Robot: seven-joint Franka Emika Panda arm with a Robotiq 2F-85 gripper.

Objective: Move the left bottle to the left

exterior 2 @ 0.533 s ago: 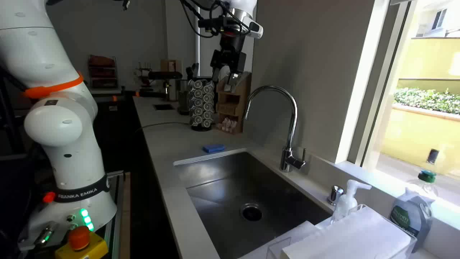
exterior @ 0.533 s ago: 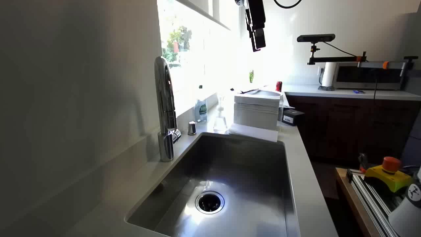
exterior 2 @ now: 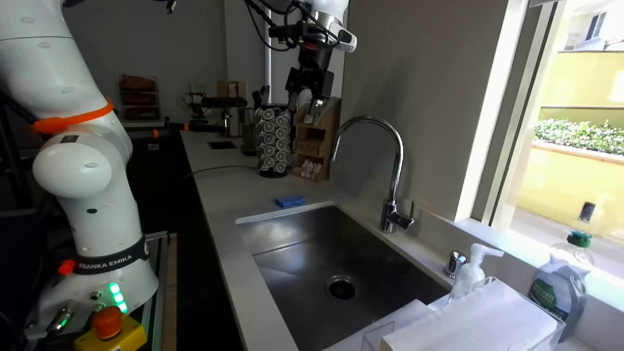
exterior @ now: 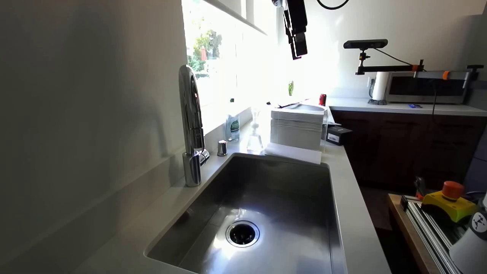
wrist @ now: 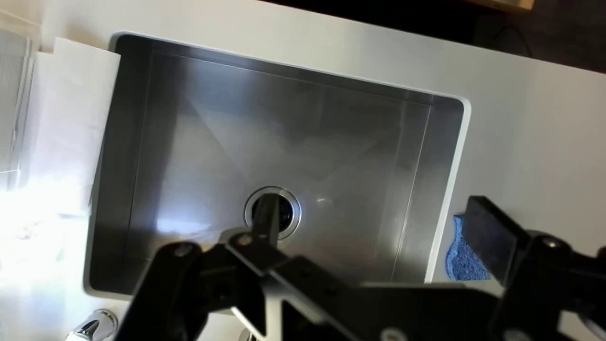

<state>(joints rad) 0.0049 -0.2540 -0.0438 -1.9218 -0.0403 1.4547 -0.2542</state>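
Nothing visibly moved; whole task seemingly ahead.
Gripper [wrist: 376,210] spread, empty; pump bottle [exterior 2: 469,276], green-capped bottle [exterior 2: 559,292] at four o'clock in an exterior view (left one unclear).

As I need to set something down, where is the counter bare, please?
Bare: the counter strip across the sink from the faucet, and between the sponge and cable. Crowded: around white stack, pump bottle and green-capped bottle.
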